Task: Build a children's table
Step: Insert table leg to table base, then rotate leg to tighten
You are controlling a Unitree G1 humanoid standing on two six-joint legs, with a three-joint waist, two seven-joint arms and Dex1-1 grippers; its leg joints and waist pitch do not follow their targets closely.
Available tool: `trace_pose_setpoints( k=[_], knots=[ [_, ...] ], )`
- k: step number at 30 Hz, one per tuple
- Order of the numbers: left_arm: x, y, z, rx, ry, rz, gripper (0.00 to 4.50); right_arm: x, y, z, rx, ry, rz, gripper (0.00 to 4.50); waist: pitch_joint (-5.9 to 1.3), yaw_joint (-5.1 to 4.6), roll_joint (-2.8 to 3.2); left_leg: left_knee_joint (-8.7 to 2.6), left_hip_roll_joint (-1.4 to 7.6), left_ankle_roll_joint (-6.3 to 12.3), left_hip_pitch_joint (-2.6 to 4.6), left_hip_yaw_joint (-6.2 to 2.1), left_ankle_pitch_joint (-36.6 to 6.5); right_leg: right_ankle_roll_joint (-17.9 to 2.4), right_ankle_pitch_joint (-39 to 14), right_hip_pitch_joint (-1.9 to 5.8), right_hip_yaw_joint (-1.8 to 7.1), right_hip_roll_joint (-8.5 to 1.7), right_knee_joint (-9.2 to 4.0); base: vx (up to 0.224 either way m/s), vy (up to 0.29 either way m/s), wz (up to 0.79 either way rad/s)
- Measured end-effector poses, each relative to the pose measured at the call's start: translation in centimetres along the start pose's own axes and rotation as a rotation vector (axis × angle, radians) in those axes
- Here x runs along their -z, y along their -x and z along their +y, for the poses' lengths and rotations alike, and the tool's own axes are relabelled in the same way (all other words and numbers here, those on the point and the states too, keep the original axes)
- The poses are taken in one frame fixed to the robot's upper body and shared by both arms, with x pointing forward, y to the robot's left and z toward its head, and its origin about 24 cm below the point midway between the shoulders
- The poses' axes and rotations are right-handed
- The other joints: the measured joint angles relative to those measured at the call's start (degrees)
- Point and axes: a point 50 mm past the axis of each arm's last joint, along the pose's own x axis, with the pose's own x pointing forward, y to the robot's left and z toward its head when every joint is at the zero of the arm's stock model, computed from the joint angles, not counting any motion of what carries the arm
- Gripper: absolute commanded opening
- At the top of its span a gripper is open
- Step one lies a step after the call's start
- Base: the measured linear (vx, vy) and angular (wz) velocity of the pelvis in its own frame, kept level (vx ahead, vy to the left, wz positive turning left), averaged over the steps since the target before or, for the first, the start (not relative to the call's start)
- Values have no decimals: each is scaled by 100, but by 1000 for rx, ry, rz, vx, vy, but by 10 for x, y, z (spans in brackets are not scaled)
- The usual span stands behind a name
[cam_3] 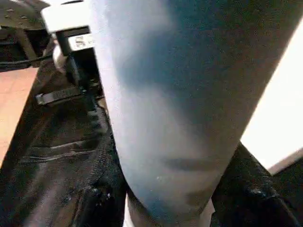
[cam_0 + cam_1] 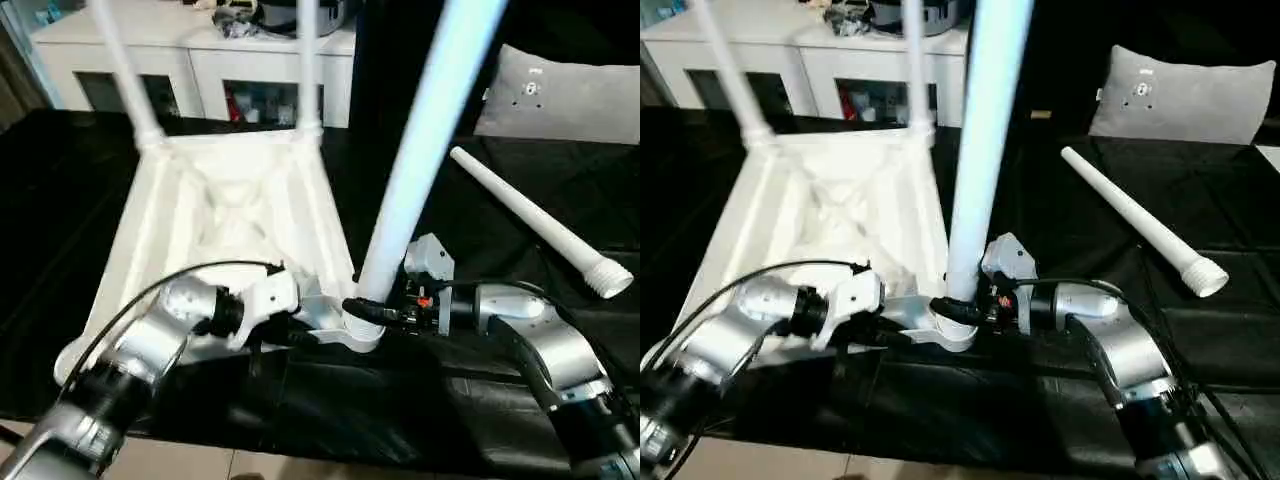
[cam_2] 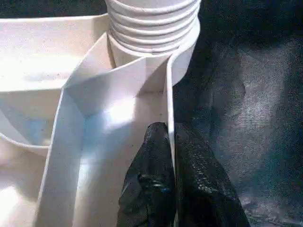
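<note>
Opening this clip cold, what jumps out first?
The upside-down white table top lies on the black cloth with two legs standing in its far corners. At its near corner a third leg rises, the right gripper closed around its base, while the left gripper pinches the top's side wall. A fourth leg lies loose to the right, near a grey cushion.

No readable text, brand, number or sign anywhere. Closest candidate: small pale label on the robot hardware, upper left of the right wrist view, with dark marks on it, too blurred to make out. Grey cushion at upper right of the head view has a small white patch on it, but no characters can be resolved. Nothing else carries any print.
</note>
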Motion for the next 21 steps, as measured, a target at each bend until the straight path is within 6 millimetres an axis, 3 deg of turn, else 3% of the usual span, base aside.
trace_pose_setpoints(
  k=[11, 17, 21],
  knots=[
    [3, 10, 10, -19, -22, 45, 0, 0, -14, -1, 46, 5, -33, 189, 23, -93, -24, -34, 10, 0, 16, 12, -1, 23, -14, 25, -7, 2, -40, 0, 0, 0],
    [15, 22, -13, -173, 82, 4, 0, -1, -29, 7, 131, -20, -88, 189, 29, -347, -42, -52, 11, -7, 12, 15, 3, 23, -14, -14, -8, 3, -43, 0, 0, 0],
    [13, 21, -30, -258, 131, -11, 0, -3, -33, 6, 176, -38, -107, 189, 30, -403, -56, -57, 11, -7, 11, 19, 3, 25, -15, -27, -6, 3, -51, 0, 0, 0]
  ],
)
